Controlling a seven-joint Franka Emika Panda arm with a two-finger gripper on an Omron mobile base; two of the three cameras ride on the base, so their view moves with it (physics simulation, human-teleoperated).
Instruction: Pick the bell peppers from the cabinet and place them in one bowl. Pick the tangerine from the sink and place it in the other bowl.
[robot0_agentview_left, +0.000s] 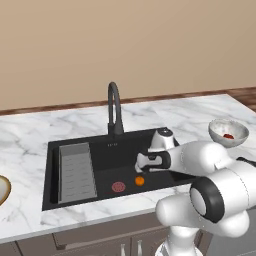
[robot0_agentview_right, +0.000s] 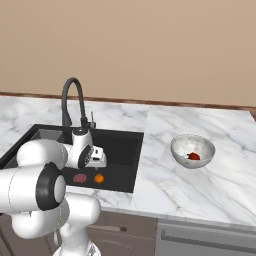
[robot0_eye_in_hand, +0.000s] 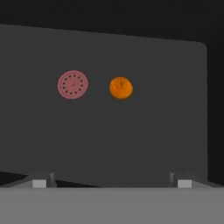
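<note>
Jaws standing wide open, hovering over tangerine (robot0_eye_in_hand: 120, 87) in sink (robot0_agentview_left: 75, 145); round fruit risks rolling toward drain (robot0_eye_in_hand: 72, 84) if nudged off-centre.

Tan bowl (robot0_agentview_left: 2, 189) cut off by left edge; speckled bowl's (robot0_agentview_right: 193, 150) red contents too small to count.

Orange tangerine (robot0_eye_in_hand: 120, 88), pink-red drain (robot0_eye_in_hand: 72, 84), black sink (robot0_agentview_left: 150, 145), white-grey speckled bowl (robot0_agentview_right: 181, 150), marble counter (robot0_agentview_right: 200, 185)

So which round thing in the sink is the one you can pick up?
The orange tangerine. It is a ball resting on the sink floor; the pinkish-red drain beside it is flat, with holes.
</note>
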